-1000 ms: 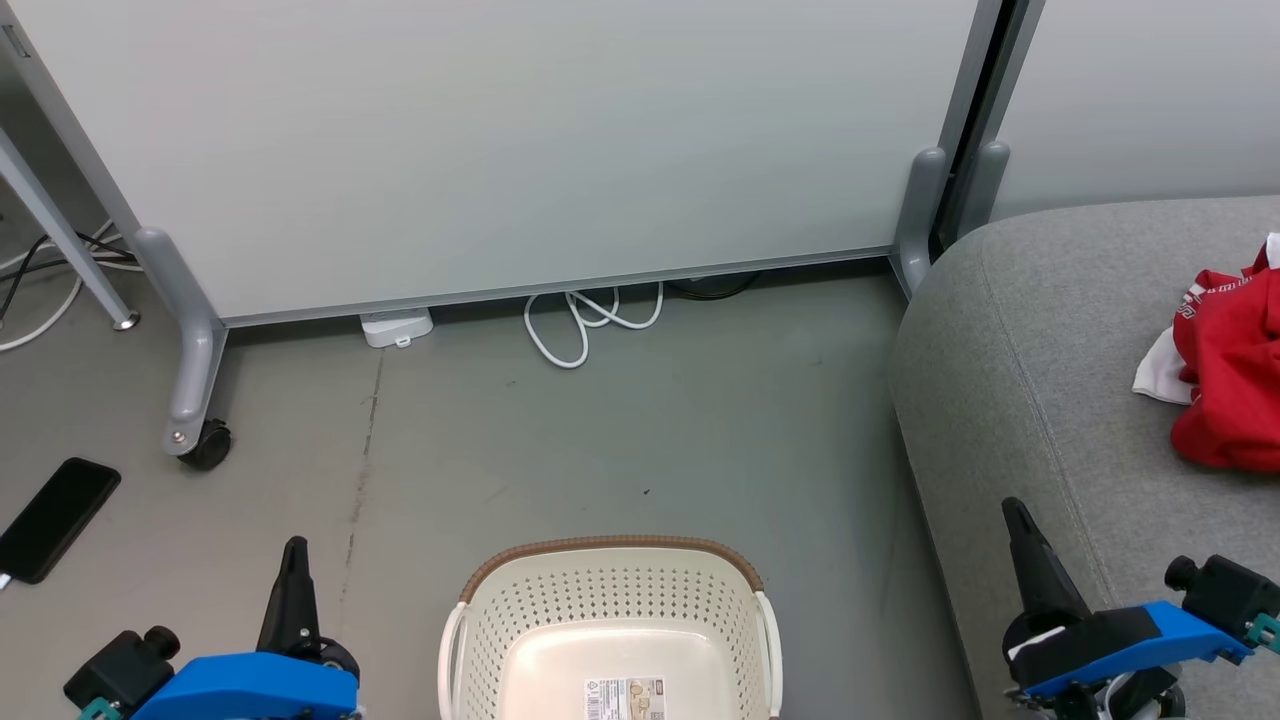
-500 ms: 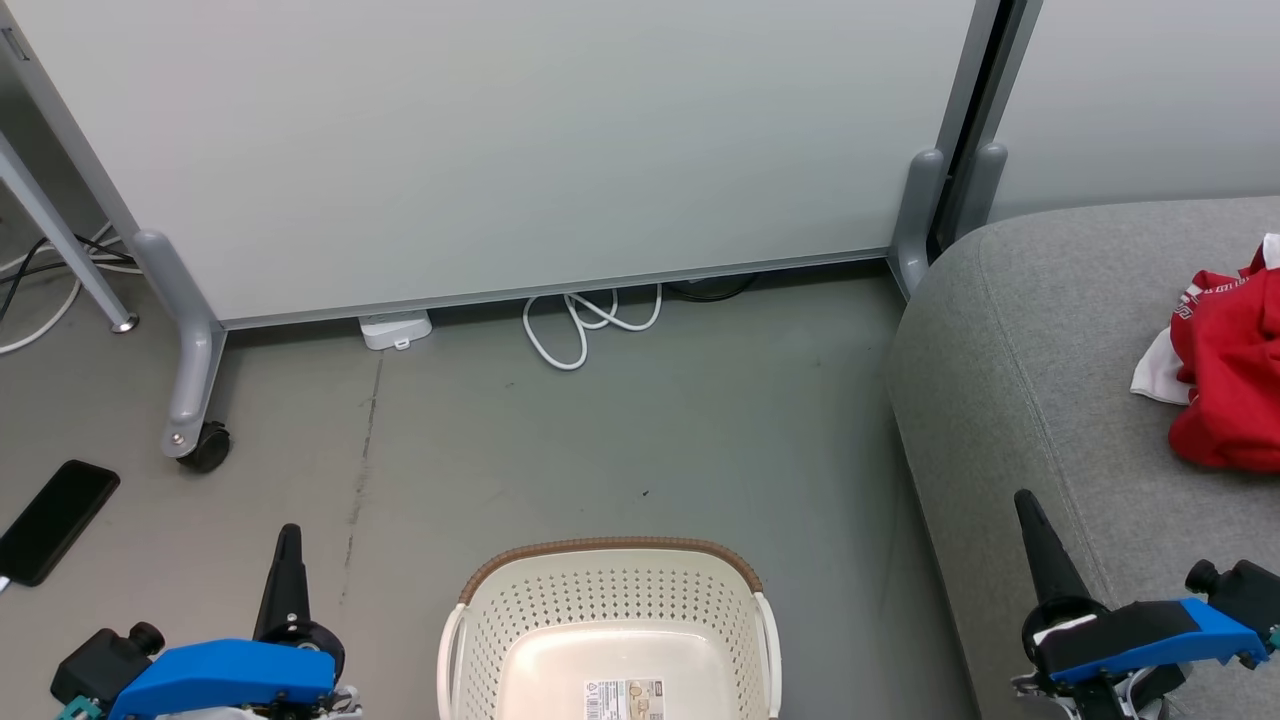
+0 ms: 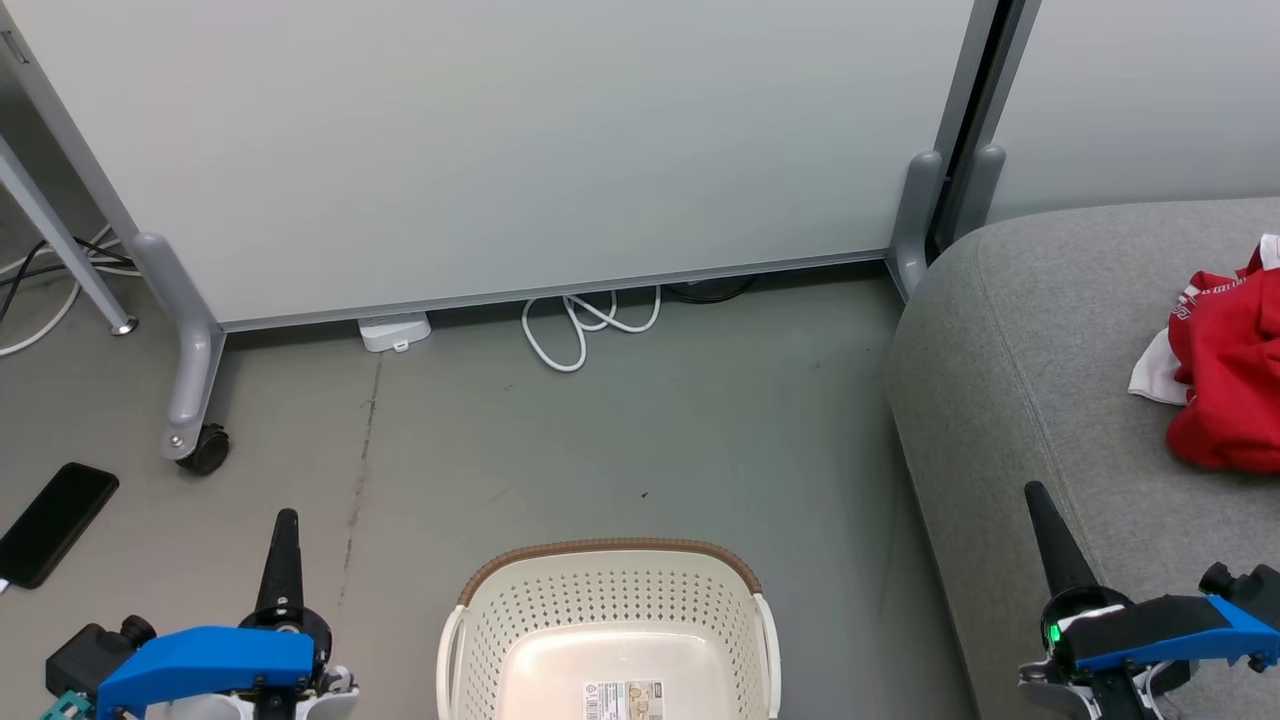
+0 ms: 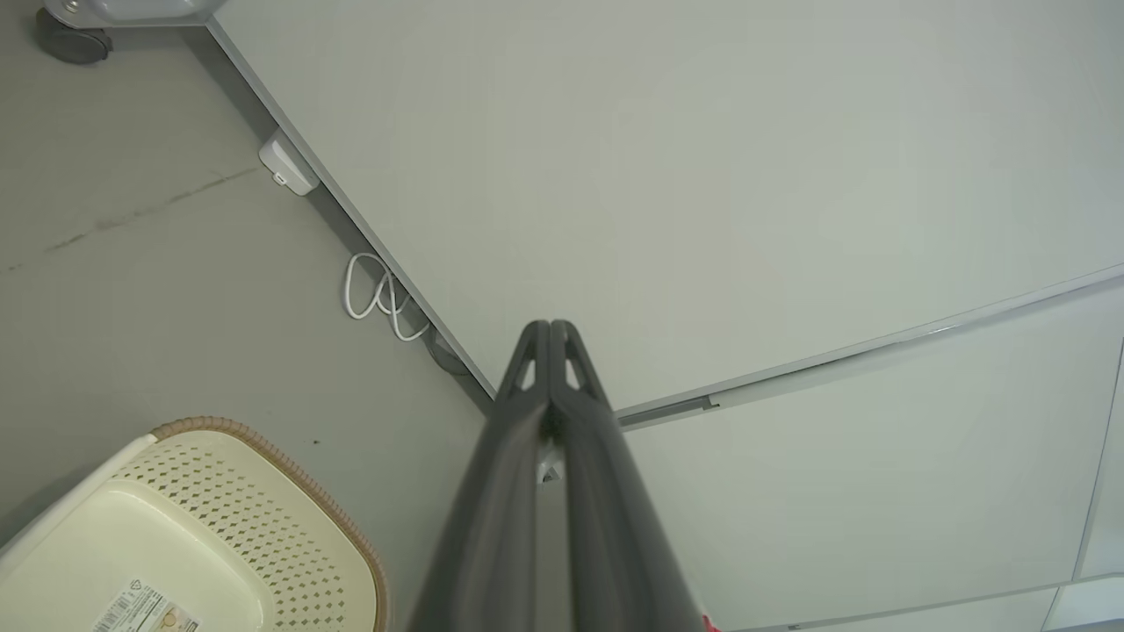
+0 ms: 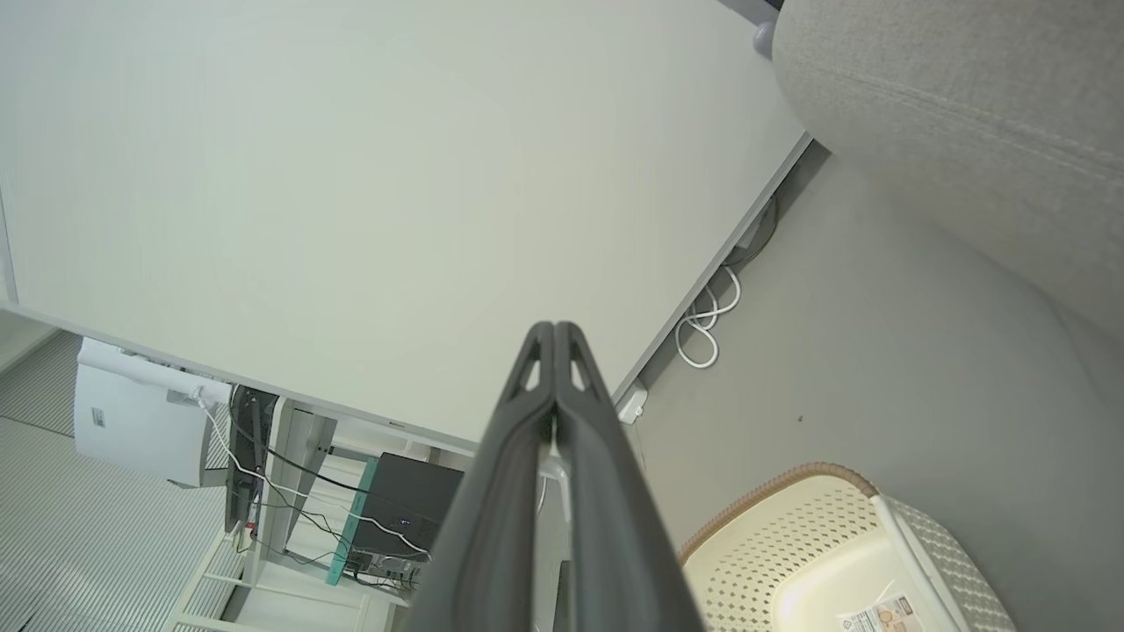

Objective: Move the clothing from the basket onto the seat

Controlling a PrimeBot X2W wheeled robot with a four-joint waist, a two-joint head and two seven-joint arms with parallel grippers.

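Though empty, left pincer [image 4: 550,326], right pincer [image 5: 555,327] are closed.

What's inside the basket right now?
Inside the basket, just a printed label on its bare cream floor. Its near end is cut off by the picture edge, so that part is unseen.

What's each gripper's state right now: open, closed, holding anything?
Left gripper: closed, holding nothing.
Right gripper: closed, holding nothing.
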